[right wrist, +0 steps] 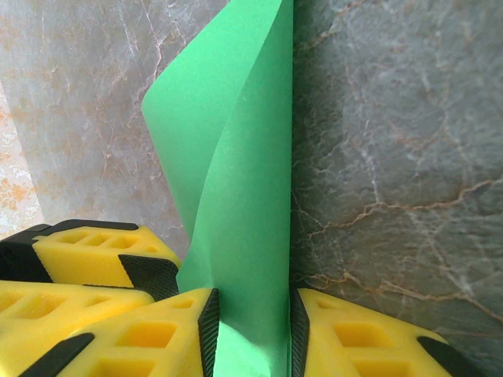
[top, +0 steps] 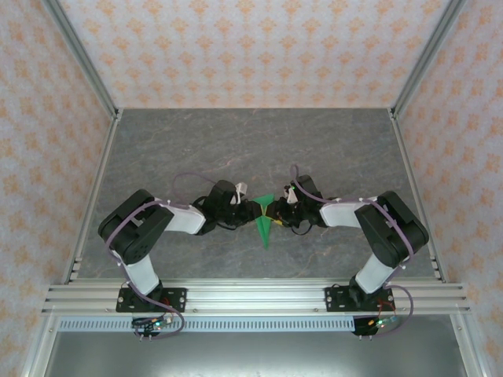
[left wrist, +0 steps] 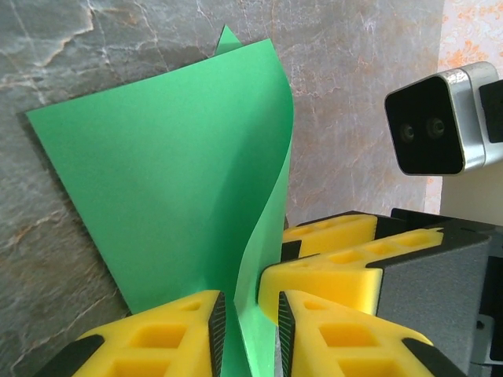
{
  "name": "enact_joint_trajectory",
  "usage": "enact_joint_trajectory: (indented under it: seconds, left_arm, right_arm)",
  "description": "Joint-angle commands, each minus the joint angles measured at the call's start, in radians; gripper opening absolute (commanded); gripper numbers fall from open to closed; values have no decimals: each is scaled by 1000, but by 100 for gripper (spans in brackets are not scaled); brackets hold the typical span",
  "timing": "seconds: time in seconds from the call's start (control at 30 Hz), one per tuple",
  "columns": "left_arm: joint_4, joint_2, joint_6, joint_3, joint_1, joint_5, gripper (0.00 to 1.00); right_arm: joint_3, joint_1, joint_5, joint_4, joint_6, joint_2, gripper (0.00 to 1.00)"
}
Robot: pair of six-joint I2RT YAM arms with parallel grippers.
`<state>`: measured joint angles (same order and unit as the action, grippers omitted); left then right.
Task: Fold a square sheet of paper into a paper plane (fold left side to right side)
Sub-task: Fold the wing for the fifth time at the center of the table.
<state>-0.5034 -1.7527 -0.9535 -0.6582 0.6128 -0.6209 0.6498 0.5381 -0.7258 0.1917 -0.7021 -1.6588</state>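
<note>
The square sheet of paper (top: 265,221) is bright green and creased into a pointed paper-plane shape, its tip toward the near edge. It lies mid-table between both grippers. One flap (left wrist: 173,181) stands up in a curve. My left gripper (left wrist: 247,334) straddles that flap's lower edge, and a gap shows beside the paper, so it is open. My right gripper (right wrist: 251,334) has a paper strip (right wrist: 236,157) spanning from pad to pad and is part open around it. In the top view the left gripper (top: 245,206) and right gripper (top: 281,209) nearly meet.
The right gripper's yellow fingers (left wrist: 330,271) and its wrist camera (left wrist: 440,118) sit close beside my left jaws. The left gripper's fingers (right wrist: 94,255) crowd the right wrist view. The grey marble table (top: 251,141) is walled on three sides, with a metal rail (top: 251,297) at the near edge.
</note>
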Motion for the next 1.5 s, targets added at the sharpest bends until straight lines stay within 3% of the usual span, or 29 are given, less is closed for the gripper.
enact_joint_trajectory:
  seconds: [0.0,0.53,0.83,1.13,1.47]
  left_arm:
    - [-34,-17,-8,-23,-5,-8,27]
    - [-79,-57,-28,-26,-5,-21,21]
    - [-52,-42,-15,-21,-5,-1,3]
    - [27,30,31,12,-7,40,0]
    - [31,48,32,40,-7,61,0]
  right_arm:
    - [1,10,31,-3,29,-51,33]
    - [2,12,29,-3,29,-57,32]
    - [7,10,28,-4,31,-47,33]
    - [37,-35,20,-42,44,57,43]
    - [103,-35,-11,-41,32,21,55]
